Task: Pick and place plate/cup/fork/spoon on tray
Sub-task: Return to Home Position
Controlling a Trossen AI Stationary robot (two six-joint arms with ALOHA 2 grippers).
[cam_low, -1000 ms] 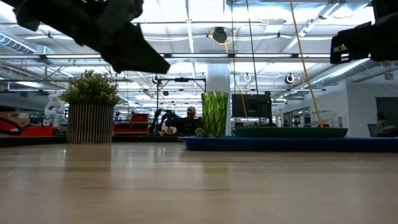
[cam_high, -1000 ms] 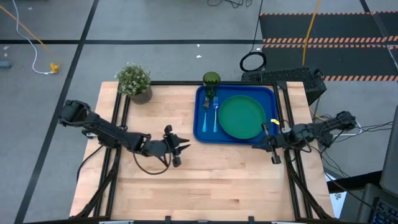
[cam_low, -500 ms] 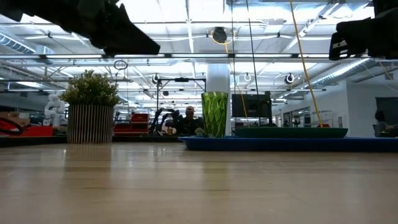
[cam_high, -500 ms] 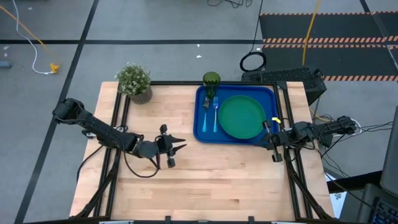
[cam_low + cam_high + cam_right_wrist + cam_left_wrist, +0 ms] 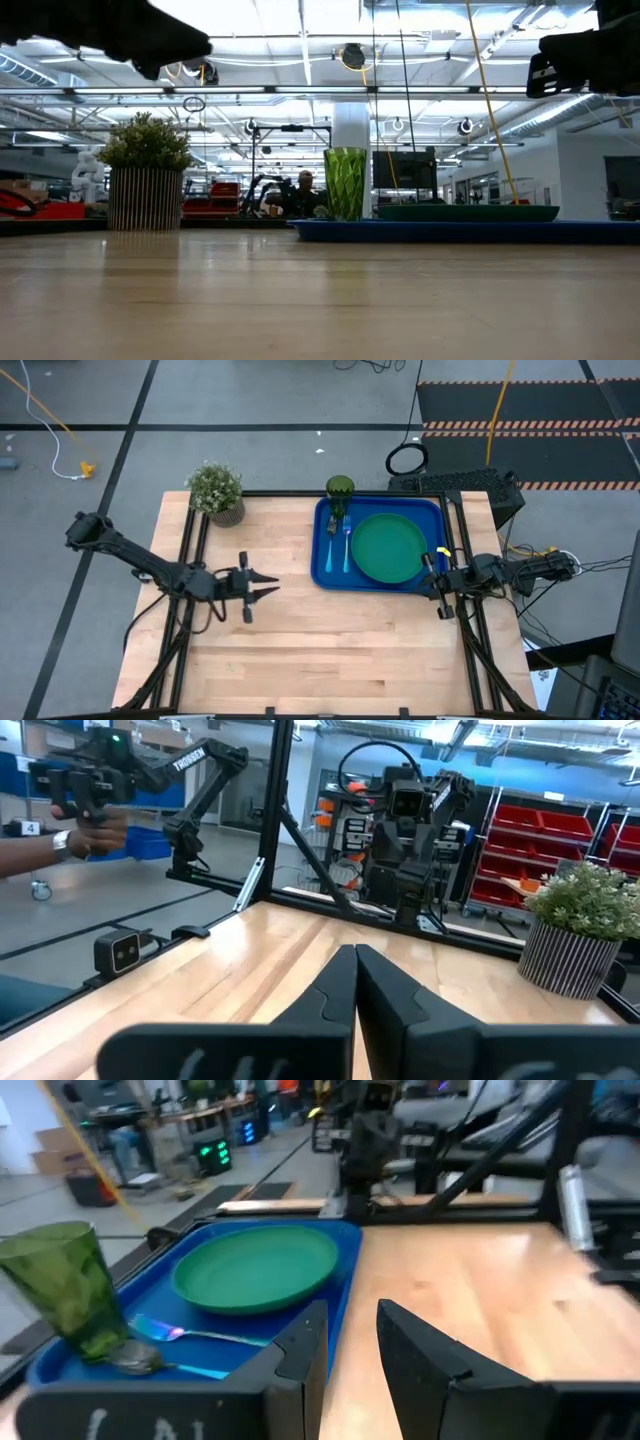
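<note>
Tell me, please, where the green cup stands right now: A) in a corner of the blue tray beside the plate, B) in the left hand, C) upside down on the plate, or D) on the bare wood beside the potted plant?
A: the cup stands upright in a far corner of the blue tray, beside the green plate.

A pale wooden surface (image 5: 330, 650) is framed by dark rails. Two things are set directly on it. A tray (image 5: 328, 570) is placed at the far edge, right of centre. A potted plant (image 5: 217, 491) is stood well left of the tray, at the far left corner. The near half is left bare.
</note>
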